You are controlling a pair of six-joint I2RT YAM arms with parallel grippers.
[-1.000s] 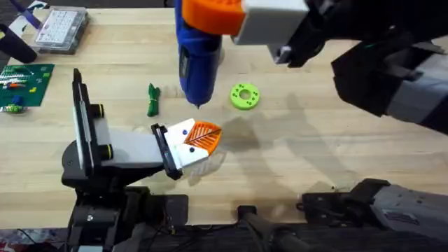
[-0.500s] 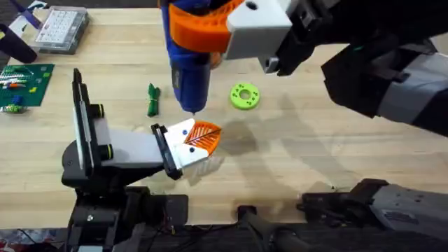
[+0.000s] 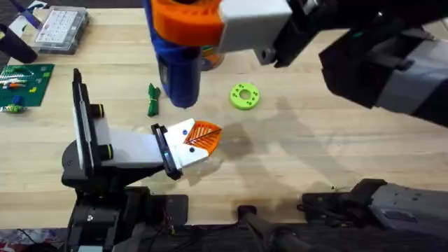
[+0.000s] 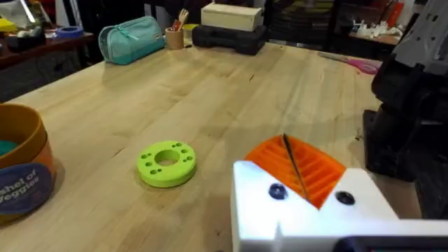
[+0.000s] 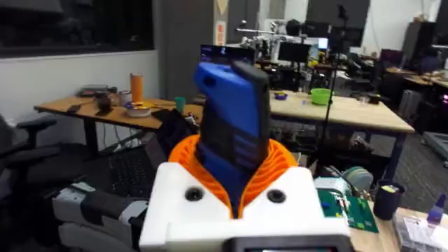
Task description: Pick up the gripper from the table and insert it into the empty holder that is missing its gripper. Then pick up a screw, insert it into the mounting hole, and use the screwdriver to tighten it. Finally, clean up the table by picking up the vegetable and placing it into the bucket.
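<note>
My right gripper [image 3: 183, 17] hangs high under the overhead camera, shut on the blue screwdriver [image 3: 178, 70], whose tip points down at the table [image 3: 315, 154]. In the right wrist view the screwdriver [image 5: 234, 119] stands between the orange pads [image 5: 280, 164]. The dark green vegetable [image 3: 152, 99] lies just left of the tip. The orange bucket [image 3: 210, 57] peeks out behind the screwdriver and shows as the bucket [image 4: 21, 171] in the left wrist view. My left gripper [image 3: 203, 136] rests low on the table, pads shut together with nothing visible between them. The holder and the screw are out of view.
A lime-green ring [image 3: 245, 96] lies right of the screwdriver tip, also the ring [image 4: 166, 162] beside the bucket. A clear parts box [image 3: 61, 28] and a green circuit board [image 3: 24, 80] sit far left. A teal pouch [image 4: 131, 38] and a wooden box [image 4: 232, 15] stand at the far edge.
My right arm has carried the screwdriver leftward, from beside the ring to near the vegetable. The left arm has stayed still.
</note>
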